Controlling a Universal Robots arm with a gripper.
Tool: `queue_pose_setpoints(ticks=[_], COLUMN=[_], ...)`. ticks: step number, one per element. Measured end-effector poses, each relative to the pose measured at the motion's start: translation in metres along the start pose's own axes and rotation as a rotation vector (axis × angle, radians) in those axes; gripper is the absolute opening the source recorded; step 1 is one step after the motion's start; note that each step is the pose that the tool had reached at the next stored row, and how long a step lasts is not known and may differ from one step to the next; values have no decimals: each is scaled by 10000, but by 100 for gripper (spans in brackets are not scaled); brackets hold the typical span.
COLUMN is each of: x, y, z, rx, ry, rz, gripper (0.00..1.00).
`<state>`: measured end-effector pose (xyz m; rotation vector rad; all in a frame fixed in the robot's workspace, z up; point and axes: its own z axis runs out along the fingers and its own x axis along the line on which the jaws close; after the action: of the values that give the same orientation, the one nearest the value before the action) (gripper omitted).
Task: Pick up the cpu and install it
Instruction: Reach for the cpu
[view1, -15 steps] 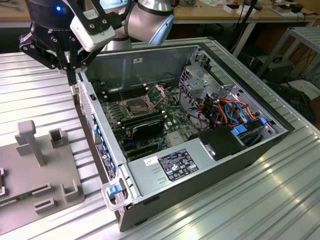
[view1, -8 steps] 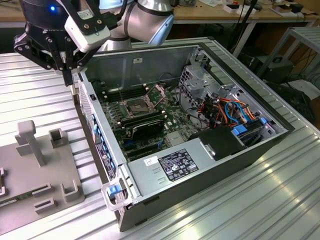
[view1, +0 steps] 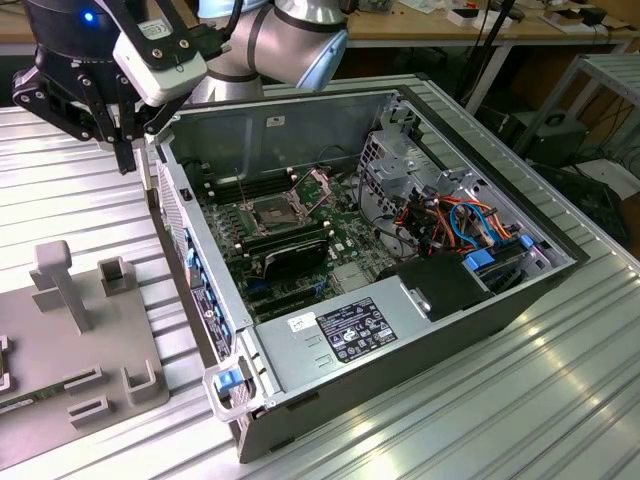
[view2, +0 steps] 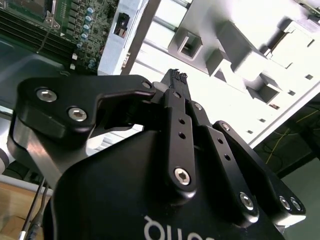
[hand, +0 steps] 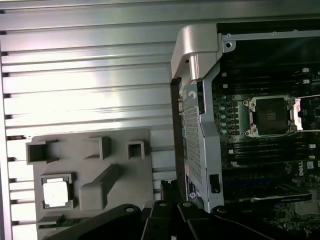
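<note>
The cpu (hand: 55, 193) is a small silver square lying in a pocket of the grey fixture plate (hand: 120, 150) in the first wrist view. My gripper (view1: 125, 150) hangs above the table between that plate and the open computer case, just outside the case's left wall. Its black fingers (view2: 175, 82) are pressed together with nothing between them, so it is shut. The dark square socket (hand: 272, 116) on the motherboard has its metal frame lifted; in the exterior view the socket (view1: 272, 212) sits left of centre inside the case.
The open computer case (view1: 420, 330) holds a drive cage, coloured cables and a black power supply. Its side wall (hand: 197, 145) stands between gripper and socket. The fixture plate (view1: 110, 340) carries upright posts. A green memory stick (hand: 60, 220) lies at its edge. The ribbed metal table (view1: 500, 400) extends around everything.
</note>
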<state>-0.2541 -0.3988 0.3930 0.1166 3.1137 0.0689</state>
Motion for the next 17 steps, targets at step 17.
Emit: queue_pose_setpoints(ticks=[17], x=[241], y=[-18], z=[-4], rx=[0], ry=[0], rz=[0], gripper=[11])
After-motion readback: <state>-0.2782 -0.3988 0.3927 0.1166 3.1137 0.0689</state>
